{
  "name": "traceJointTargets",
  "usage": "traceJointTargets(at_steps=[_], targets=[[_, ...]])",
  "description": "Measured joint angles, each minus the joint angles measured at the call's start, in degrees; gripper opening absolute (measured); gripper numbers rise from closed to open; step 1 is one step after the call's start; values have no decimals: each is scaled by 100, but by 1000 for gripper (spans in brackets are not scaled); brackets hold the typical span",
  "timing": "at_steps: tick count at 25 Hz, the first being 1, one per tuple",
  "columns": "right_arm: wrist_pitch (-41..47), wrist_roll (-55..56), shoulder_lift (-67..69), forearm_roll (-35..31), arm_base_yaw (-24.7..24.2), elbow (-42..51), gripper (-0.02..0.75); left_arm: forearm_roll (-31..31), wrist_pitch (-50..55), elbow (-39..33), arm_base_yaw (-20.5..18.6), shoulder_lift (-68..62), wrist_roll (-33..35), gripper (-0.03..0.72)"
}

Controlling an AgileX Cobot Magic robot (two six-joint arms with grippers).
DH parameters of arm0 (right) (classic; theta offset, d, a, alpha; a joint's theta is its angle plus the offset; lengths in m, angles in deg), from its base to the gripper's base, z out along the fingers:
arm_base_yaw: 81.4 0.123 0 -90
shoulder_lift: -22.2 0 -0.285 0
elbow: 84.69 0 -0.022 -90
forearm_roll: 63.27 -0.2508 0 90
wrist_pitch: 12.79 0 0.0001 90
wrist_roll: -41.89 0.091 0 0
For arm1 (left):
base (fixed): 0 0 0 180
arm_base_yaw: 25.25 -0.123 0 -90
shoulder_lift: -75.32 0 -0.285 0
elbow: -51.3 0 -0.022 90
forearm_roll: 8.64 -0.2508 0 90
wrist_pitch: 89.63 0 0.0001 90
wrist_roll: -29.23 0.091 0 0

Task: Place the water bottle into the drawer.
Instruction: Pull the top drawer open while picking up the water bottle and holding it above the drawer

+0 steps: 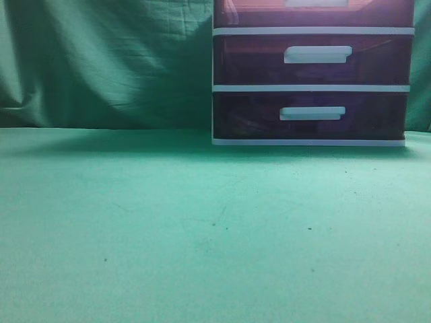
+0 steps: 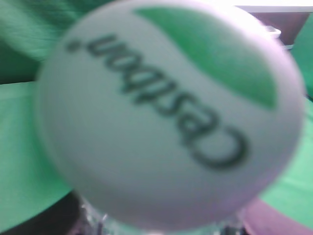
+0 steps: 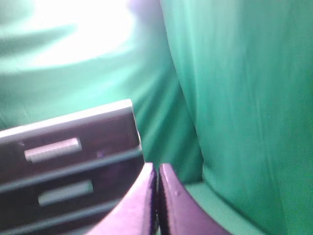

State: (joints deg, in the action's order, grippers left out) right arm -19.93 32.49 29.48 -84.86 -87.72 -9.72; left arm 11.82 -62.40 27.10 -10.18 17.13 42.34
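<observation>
The water bottle (image 2: 166,112) fills the left wrist view: I look onto its white cap with a green swoosh and dark lettering, and a little of its clear body shows beneath. My left gripper (image 2: 161,229) is shut on the water bottle, with only finger edges showing at the bottom corners. The drawer (image 1: 313,15) is the top reddish-brown one of the white-framed unit, cut off by the frame's top edge. It also shows in the right wrist view (image 3: 73,139), flush with the unit's front. My right gripper (image 3: 157,196) is shut and empty, beside the unit's right side. Neither arm shows in the exterior view.
Two alike drawers (image 1: 313,60) (image 1: 310,116) sit under the top one. The unit stands at the back right of the green-covered table (image 1: 168,229). A green cloth backdrop (image 1: 101,60) hangs behind and to the unit's right (image 3: 244,98).
</observation>
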Motion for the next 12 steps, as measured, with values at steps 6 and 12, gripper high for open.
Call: traceJointTargets(at_steps=[6, 12], targets=[[1836, -1291, 617, 144, 0, -1769, 0, 0, 266, 0, 9, 268, 0, 295], [4153, -2258, 2308, 195, -13, -3344, 0, 0, 346, 0, 9, 270, 0, 295]])
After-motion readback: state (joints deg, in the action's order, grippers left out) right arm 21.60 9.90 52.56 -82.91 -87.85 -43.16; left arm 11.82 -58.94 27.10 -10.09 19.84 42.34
